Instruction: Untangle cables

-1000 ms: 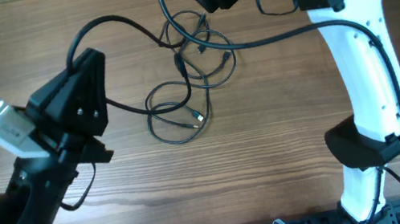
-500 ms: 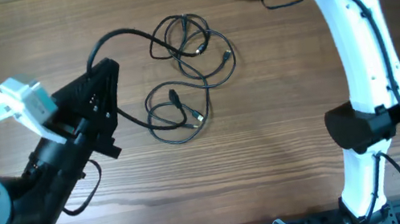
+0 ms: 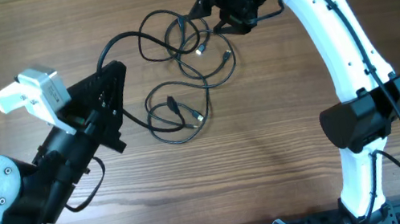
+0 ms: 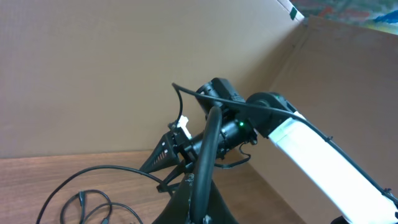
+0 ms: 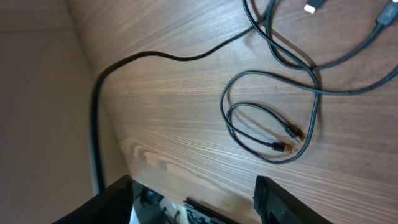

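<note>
Since the earlier overhead frames, the right end effector has returned to the far edge of the tangle, and the far loops have slid left. In the overhead view the cables lie mid-tabletop as thin black overlapping loops with small plugs, one strand running left to the left end effector.

The left wrist view shows a cord rising from between the dark fingers, so that end effector appears to be pinching one of the cables; slack loops lie at the lower left.

In the right wrist view the fingers stand spread and empty, above a separate double loop with two plugs.

The cords look light, limp and slippery. A free run just behind a plug would likely be a better hold than a crossing.
</note>
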You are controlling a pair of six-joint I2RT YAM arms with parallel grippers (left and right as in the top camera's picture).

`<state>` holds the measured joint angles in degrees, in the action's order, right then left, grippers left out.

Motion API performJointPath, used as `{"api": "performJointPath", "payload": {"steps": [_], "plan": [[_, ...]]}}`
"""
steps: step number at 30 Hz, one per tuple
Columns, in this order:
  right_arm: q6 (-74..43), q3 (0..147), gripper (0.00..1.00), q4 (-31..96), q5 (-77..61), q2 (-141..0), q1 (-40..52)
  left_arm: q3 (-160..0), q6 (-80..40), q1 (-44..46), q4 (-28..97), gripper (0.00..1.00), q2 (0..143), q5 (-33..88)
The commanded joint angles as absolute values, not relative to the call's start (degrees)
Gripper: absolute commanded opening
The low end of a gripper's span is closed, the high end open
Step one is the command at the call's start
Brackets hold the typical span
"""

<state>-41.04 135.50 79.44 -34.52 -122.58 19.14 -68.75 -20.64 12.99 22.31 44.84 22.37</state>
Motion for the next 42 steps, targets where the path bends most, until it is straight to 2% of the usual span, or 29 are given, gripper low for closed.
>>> {"api": "performJointPath", "payload": {"steps": [1, 10, 19, 25, 34, 36, 37, 40, 42], "plan": [[-45.06, 134.10, 0.60, 78.85, -36.16, -123.39, 19.94, -69.38, -19.70, 12.58, 22.00, 0.04, 44.91, 22.02], [-48.58, 132.14, 0.56, 75.90, -38.89, -123.44, 22.44, -69.38, -19.73, 12.58, 22.17, 0.04, 44.97, 22.04], [-51.62, 131.98, 0.51, 69.12, -33.61, -123.44, 19.05, -69.38, -19.73, 12.58, 22.17, 0.04, 44.95, 22.04], [-41.93, 131.98, 0.51, 64.71, -43.07, -123.44, 19.55, -69.38, -19.73, 12.58, 22.17, 0.04, 44.97, 22.04], [-36.10, 131.98, 0.50, 66.54, -45.30, -123.44, 26.79, -69.38, -19.73, 12.58, 22.94, 0.04, 44.97, 22.04], [-35.88, 131.96, 0.45, 67.75, -44.40, -123.44, 27.83, -69.38, -19.73, 12.58, 23.33, 0.04, 44.97, 22.04], [-35.94, 131.90, 0.38, 68.49, -43.38, -123.44, 28.16, -69.38, -19.73, 12.58, 23.51, 0.04, 44.97, 22.04], [-35.97, 131.87, 0.08, 70.96, -37.26, -123.44, 28.16, -69.38, -19.75, 12.58, 23.66, 0.04, 44.97, 22.04], [-35.97, 131.87, 0.04, 71.22, -35.11, -123.44, 27.75, -69.38, -19.73, 12.58, 23.66, 0.04, 44.97, 22.04]]}}
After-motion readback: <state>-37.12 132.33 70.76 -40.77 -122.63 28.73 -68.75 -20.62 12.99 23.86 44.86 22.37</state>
